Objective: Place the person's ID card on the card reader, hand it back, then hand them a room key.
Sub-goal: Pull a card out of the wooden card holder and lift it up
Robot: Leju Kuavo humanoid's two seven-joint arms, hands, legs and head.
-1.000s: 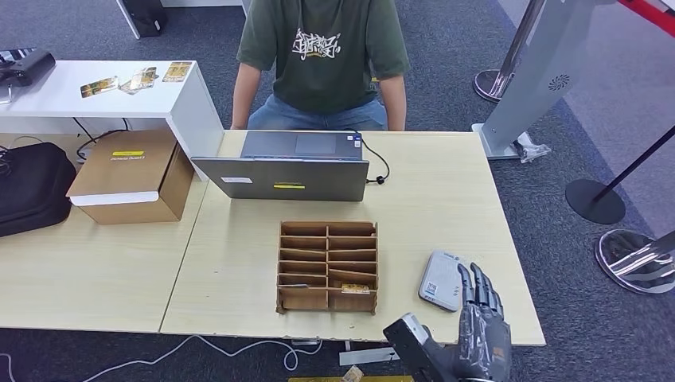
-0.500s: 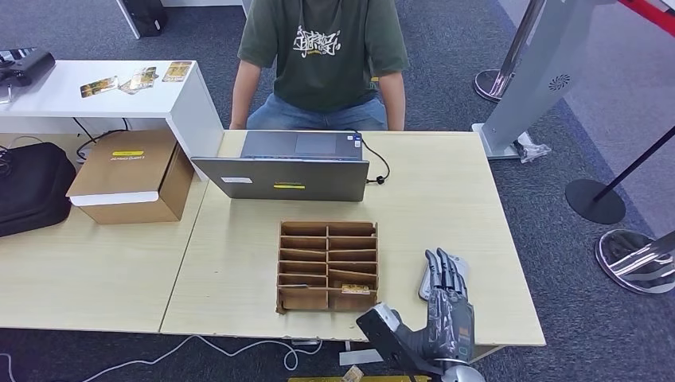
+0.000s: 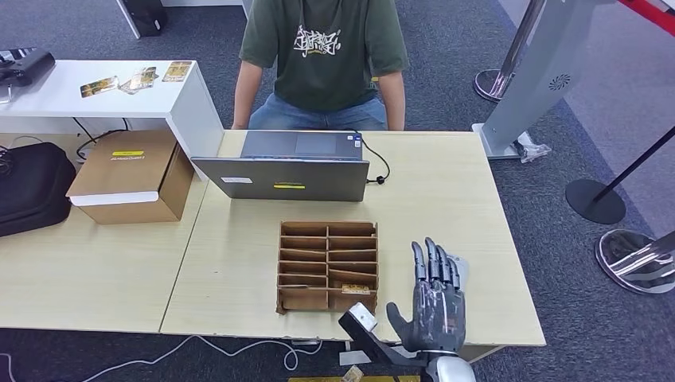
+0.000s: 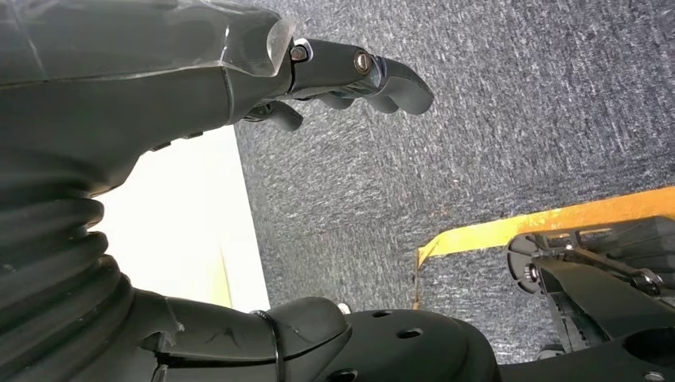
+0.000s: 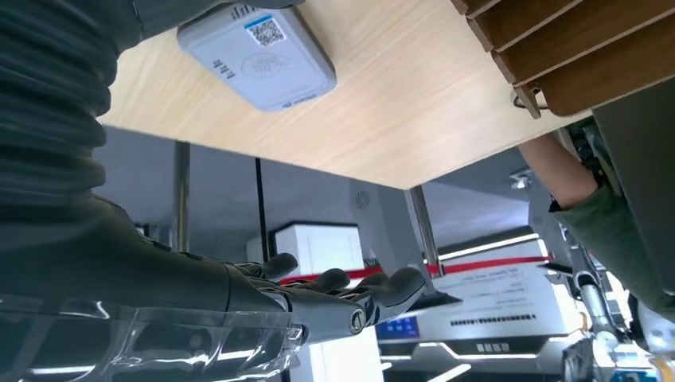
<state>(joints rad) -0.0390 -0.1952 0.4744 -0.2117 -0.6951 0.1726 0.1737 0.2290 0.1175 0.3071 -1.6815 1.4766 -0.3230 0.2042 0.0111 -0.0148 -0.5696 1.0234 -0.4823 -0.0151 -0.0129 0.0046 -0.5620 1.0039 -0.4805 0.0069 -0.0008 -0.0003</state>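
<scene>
We see even, bright indoor light on the worktop (image 3: 446,183) with soft shadows; wrist views look sharp, with glare on a clear cover (image 5: 159,334).

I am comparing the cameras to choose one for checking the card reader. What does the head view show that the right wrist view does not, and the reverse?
The head view alone shows the whole grey open laptop, the brown cardboard box, the black bag and the person's dark green printed shirt.

The right wrist view alone shows the top face of the light grey card reader, with its printed square code; in the head view the right hand, open with straight fingers, covers most of it.

Both show the pale wooden table, the brown wooden slotted card rack and the right hand.
</scene>
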